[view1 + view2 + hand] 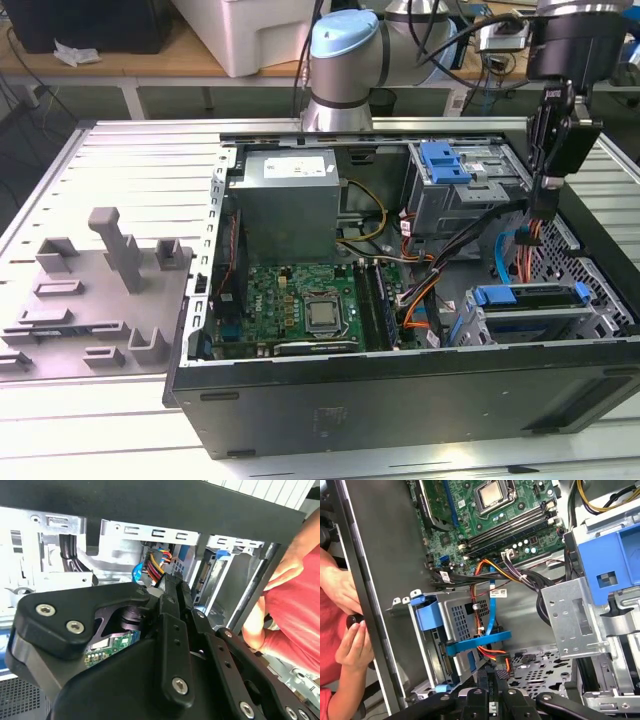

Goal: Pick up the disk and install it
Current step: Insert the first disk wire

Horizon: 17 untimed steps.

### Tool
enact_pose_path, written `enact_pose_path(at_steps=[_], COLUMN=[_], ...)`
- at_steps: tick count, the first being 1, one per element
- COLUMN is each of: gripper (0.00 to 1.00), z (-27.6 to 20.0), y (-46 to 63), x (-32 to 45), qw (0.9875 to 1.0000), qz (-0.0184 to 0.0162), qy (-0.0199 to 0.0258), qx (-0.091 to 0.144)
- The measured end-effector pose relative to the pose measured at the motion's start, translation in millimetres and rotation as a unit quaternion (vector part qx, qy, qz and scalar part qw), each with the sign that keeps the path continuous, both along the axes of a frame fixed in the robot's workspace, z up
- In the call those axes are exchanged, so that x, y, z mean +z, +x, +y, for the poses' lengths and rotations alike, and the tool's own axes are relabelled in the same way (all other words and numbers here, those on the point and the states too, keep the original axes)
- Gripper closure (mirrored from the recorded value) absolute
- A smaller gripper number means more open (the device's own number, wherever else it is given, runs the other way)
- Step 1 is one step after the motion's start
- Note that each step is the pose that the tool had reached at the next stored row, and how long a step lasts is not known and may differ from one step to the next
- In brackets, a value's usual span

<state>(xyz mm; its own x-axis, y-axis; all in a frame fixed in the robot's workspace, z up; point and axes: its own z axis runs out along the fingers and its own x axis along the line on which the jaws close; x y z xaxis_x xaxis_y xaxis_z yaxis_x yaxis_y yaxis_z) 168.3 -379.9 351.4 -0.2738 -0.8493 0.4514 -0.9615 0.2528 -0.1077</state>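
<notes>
- Fixtures of grey moulded plastic [100, 280] stand on the ribbed aluminium bench [140, 140] at the exterior view's left, well apart from the work.
- Middle of the bench: a black metal computer tower case [400, 390] lies on its side with the panel off. Inside it, a silver box-shaped power supply [285, 200] sits beside a green motherboard [290, 300].
- Further right, a bare-metal upper drive bay [470, 200] carries a blue plastic latch [445, 160].
- The arm's black gripper [545, 195] hangs tips-down inside the case. Its jaws are closed on a cable connector, in a bundle of orange and blue cables [530, 235].
- The disk [530, 296], a flat silver hard drive framed by a blue plastic carrier rail, rests in the top of the lower metal cage [530, 325] at the exterior view's right, below the gripper and apart from it.
- A person's hand [350, 640], red-sleeved, is at the case's outer wall in the first wrist view.
</notes>
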Motion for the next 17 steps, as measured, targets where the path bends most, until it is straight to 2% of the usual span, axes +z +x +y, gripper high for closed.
enact_pose_path(at_steps=[3, 7, 10, 17], gripper=[0.83, 0.83, 0.83, 0.83], z=[-4.2, -12.6, -24.0, -42.5], y=[-1.3, -4.1, -6.4, -9.7], x=[1.4, 1.5, 1.5, 1.5], qw=[1.0, 1.0, 0.9999, 0.9996], qz=[-0.0023, -0.005, -0.0076, -0.0109], qy=[0.0046, 0.0075, 0.0133, 0.0249], qx=[0.0, 0.0, 0.0, 0.0])
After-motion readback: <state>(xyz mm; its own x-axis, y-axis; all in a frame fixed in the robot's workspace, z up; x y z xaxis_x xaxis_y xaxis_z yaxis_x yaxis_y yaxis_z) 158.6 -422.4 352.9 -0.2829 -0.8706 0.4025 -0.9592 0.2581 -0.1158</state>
